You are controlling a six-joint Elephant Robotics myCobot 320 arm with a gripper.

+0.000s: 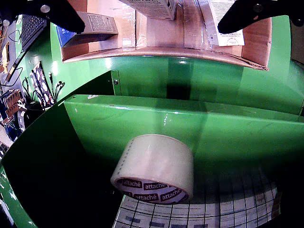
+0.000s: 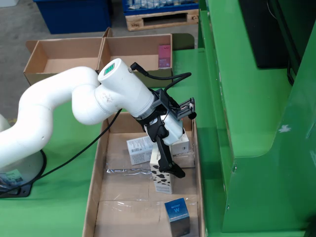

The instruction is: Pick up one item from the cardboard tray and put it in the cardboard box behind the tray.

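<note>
In the fixed view, the cardboard tray (image 2: 98, 187) lies long on the green surface (image 2: 59, 197), running from the bottom edge up toward the two cardboard boxes (image 2: 69, 61) behind it. In the tray stand or lie several items: a tall cow-patterned carton (image 2: 163, 180) standing upright with its long axis vertical, a white box (image 2: 139, 149) lying flat just behind it with its long side across the tray, another white box (image 2: 181, 144) partly hidden by the arm, and a small blue box (image 2: 177, 213) upright near the tray's front end. The white arm (image 2: 54, 108) reaches in from the left, and its gripper (image 2: 173, 163) hangs over the carton with one black finger (image 2: 165, 157) slanting down across the carton's upper part (whether it actually presses the carton cannot be told from here). In the riding view the two dark fingers (image 1: 61, 14) show at the top corners, well apart, so the jaws stand wide and released, with nothing between them; beyond them the tray's white boxes (image 1: 223, 19) appear. Lower in that view a roll of clear tape (image 1: 154, 168) lies tilted on a gridded sheet (image 1: 213, 209) beside green panels. The right-hand box behind the tray holds a small pink item (image 2: 164, 56).
</note>
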